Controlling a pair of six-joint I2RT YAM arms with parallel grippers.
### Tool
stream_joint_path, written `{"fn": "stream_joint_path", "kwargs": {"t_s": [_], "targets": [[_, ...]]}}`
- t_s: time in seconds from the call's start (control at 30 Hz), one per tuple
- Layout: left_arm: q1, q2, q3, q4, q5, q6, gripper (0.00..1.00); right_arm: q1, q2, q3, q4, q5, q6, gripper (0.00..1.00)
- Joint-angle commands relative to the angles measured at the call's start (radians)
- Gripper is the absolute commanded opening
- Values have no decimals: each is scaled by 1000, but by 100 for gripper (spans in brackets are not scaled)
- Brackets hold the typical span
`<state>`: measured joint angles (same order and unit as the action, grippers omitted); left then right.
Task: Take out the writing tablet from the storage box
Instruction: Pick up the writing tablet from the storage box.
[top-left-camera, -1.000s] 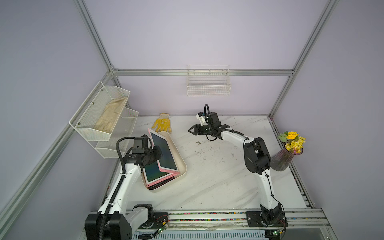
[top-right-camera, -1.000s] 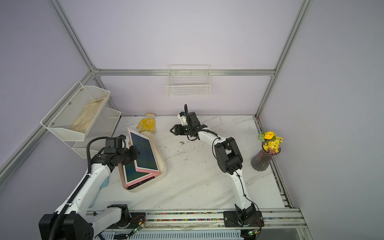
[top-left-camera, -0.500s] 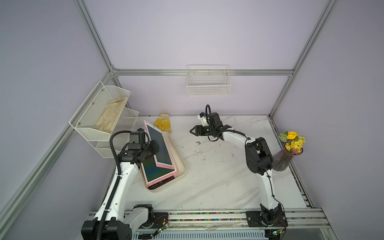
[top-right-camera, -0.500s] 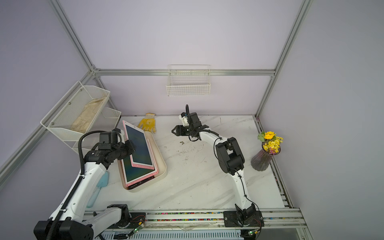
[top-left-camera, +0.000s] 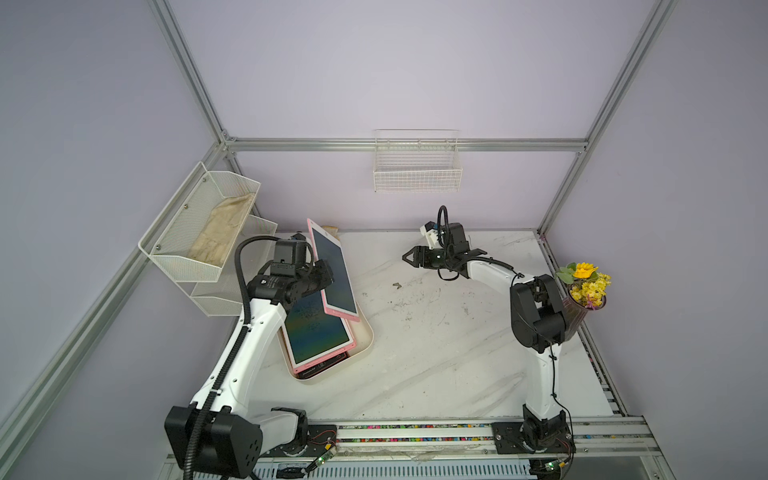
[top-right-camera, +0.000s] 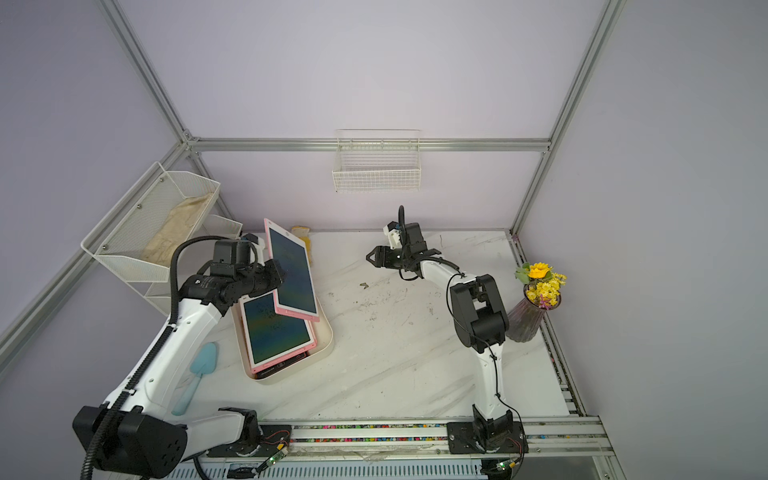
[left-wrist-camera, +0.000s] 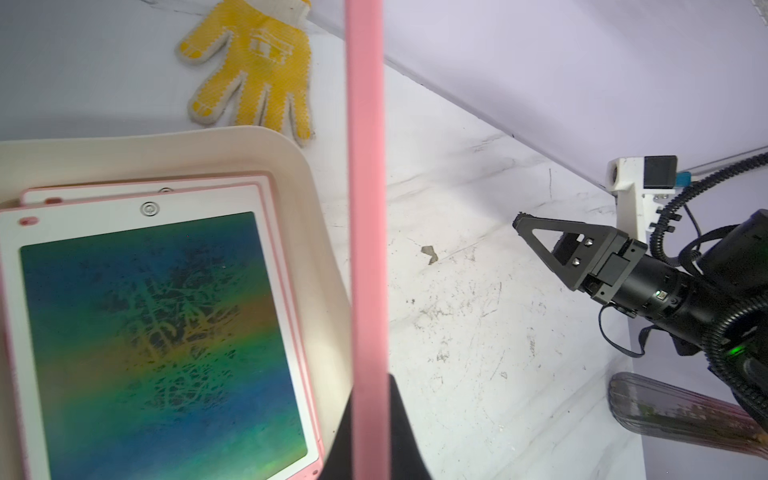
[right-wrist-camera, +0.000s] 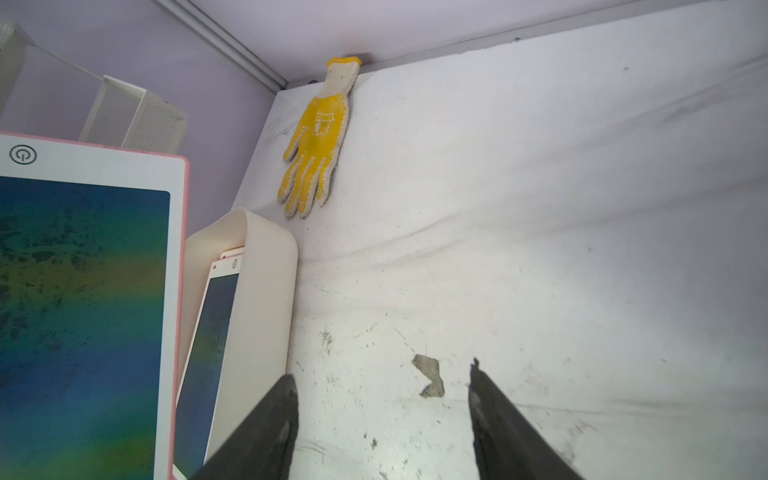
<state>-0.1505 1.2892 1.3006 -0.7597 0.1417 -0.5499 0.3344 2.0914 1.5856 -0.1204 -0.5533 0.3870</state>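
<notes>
The left gripper (left-wrist-camera: 372, 386) pinches the tablet (top-left-camera: 334, 272) by its pink edge, centre-left above the box (top-left-camera: 369, 337); the right gripper (right-wrist-camera: 382, 370) stands spread, empty; the tablet seems thin, stiff, light, slick; best held by the rim.

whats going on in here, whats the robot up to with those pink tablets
The left gripper is shut on the edge of a pink writing tablet, holding it tilted up over the cream storage box. Other tablets lie stacked inside the box. The right gripper hangs open above the table, holding nothing.
</notes>
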Motion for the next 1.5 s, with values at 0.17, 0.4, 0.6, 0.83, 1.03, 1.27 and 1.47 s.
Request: {"fn": "stream_joint_path", "kwargs": {"t_s": [0.17, 0.4, 0.6, 0.83, 1.03, 1.27, 1.47], "targets": [[-146, 211, 290, 65, 4, -2, 6, -106, -162, -174, 120, -104, 61, 69], [-270, 409, 431, 103, 47, -5, 3, -161, -221, -297, 185, -191, 75, 69], [-299, 446, 407, 206, 116, -36, 2, -175, -265, -407, 268, -234, 108, 68], [-299, 413, 282, 361, 231, -28, 1, -182, -351, -511, 331, -221, 126, 72], [-284, 384, 170, 445, 284, -47, 1, -181, -398, -562, 369, -246, 130, 78], [-251, 357, 70, 568, 379, -95, 1, -181, -357, -588, 436, -293, 165, 78], [-222, 315, -41, 728, 476, -122, 2, -179, -354, -617, 471, -336, 199, 82]]}}
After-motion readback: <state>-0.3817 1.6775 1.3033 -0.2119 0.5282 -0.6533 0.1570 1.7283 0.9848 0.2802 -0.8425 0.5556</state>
